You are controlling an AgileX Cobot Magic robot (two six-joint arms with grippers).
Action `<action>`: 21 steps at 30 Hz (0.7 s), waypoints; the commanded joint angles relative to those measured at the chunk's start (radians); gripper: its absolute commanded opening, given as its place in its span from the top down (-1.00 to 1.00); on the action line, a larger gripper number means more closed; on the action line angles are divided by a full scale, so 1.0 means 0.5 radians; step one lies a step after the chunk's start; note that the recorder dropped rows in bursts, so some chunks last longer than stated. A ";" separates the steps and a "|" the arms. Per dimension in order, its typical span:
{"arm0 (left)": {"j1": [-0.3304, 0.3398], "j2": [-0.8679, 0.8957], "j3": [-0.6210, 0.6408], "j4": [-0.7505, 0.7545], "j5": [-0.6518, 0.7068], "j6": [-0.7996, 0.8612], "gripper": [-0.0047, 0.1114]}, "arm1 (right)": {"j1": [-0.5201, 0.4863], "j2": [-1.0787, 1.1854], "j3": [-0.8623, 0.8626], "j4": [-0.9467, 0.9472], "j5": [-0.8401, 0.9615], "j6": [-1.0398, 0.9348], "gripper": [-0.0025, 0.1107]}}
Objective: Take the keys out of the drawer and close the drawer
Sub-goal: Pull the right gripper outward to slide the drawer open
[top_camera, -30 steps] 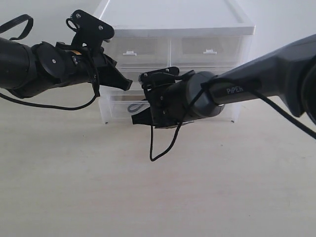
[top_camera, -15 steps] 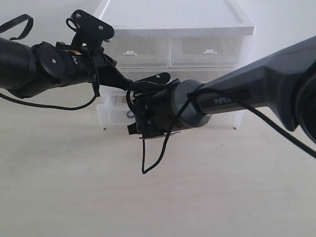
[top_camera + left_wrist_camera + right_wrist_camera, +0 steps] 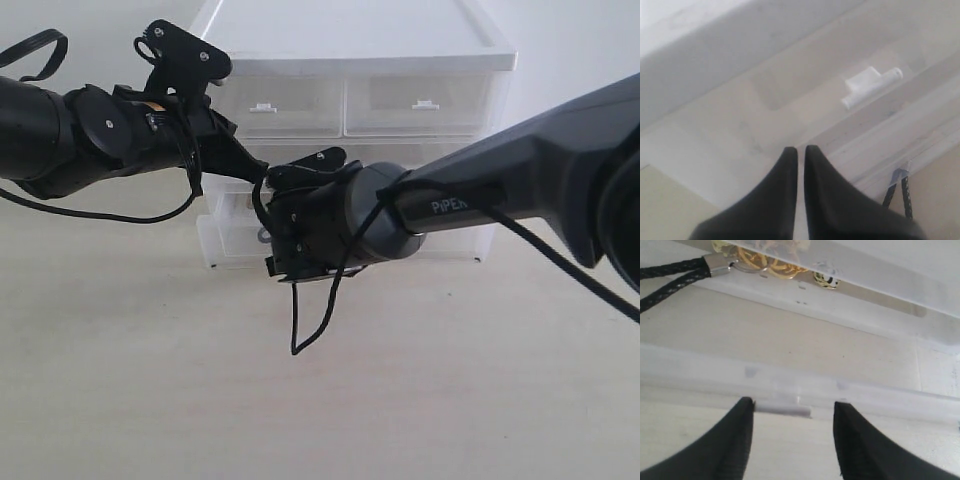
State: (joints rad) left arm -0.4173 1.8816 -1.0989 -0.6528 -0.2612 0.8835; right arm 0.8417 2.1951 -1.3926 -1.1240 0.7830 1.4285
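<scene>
The drawer point(image 3: 225, 242), the lowest translucent tier of the white unit, stands pulled out part way. The keys point(image 3: 772, 262) lie at the back of it: gold rings with a dark braided strap point(image 3: 670, 275). In the exterior view only a bit of the grey strap point(image 3: 263, 236) shows. My right gripper point(image 3: 793, 402) is open just in front of the drawer's front wall point(image 3: 865, 390), with the small white tab handle point(image 3: 782, 410) between its fingers. My left gripper point(image 3: 800, 149) is shut on nothing and hovers above the unit's left front point(image 3: 255, 170). The strap's end point(image 3: 897, 192) shows below it.
The top left drawer's tab handle point(image 3: 872, 85) lies ahead of the left fingers. Two half-width top drawers point(image 3: 350, 100) are shut. The right arm point(image 3: 480, 190) crosses in front of the unit, with a loose black cable point(image 3: 310, 320) hanging below it. The pale tabletop point(image 3: 320, 400) spreads in front.
My right gripper has shifted a little, in front of the drawer's left part. The drawer front now sits a little further out. The left arm has stayed still.
</scene>
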 commanded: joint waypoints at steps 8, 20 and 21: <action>0.093 0.054 -0.042 -0.125 -1.137 -0.009 0.85 | -0.009 -0.018 0.008 0.195 0.277 -0.202 0.13; 0.093 0.054 -0.042 -0.125 -1.137 -0.009 0.85 | 0.012 -0.044 0.008 0.392 0.275 -0.393 0.13; 0.093 0.054 -0.042 -0.125 -1.137 -0.009 0.85 | 0.032 -0.062 0.008 0.390 0.318 -0.415 0.13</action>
State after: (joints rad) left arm -0.4173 1.8816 -1.0989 -0.6528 -0.2612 0.8835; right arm 0.8399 2.1934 -1.3906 -0.9474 0.9040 1.2614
